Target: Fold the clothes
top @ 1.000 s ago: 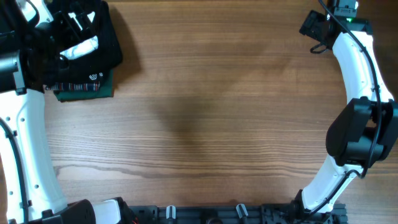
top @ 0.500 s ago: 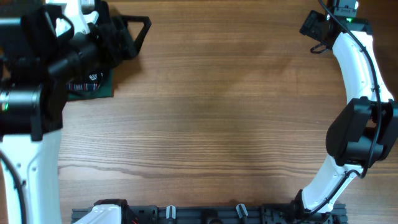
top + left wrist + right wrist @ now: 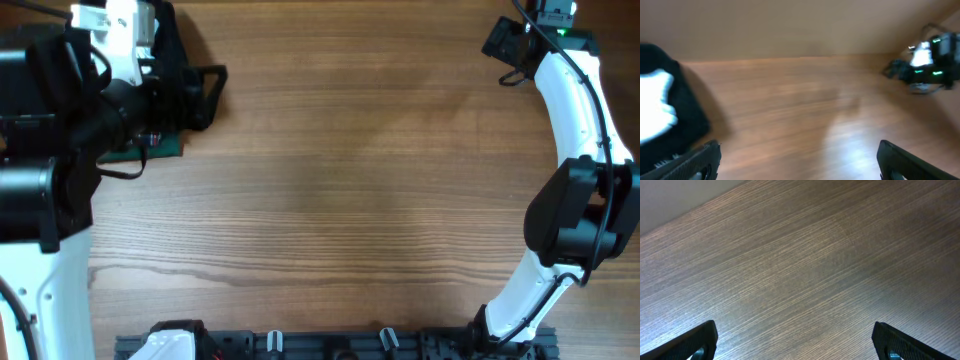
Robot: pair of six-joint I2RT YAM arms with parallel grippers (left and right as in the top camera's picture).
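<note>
The pale garment [image 3: 654, 111] shows mainly in the left wrist view, as a blurred white patch lying on the black garment [image 3: 692, 116]; its stripes and outline cannot be made out. From overhead the left arm covers most of the black garment, and an edge of the dark green garment [image 3: 168, 147] peeks out just beside and under it on the table [image 3: 350, 180]. The left gripper [image 3: 212, 98] hangs just beside the black garment on the side facing the bare wood, its jaws spread wide and holding nothing. The right gripper [image 3: 796, 341] is well apart from the black garment, at the table's opposite far corner, also spread wide over bare wood with nothing between its fingers.
</note>
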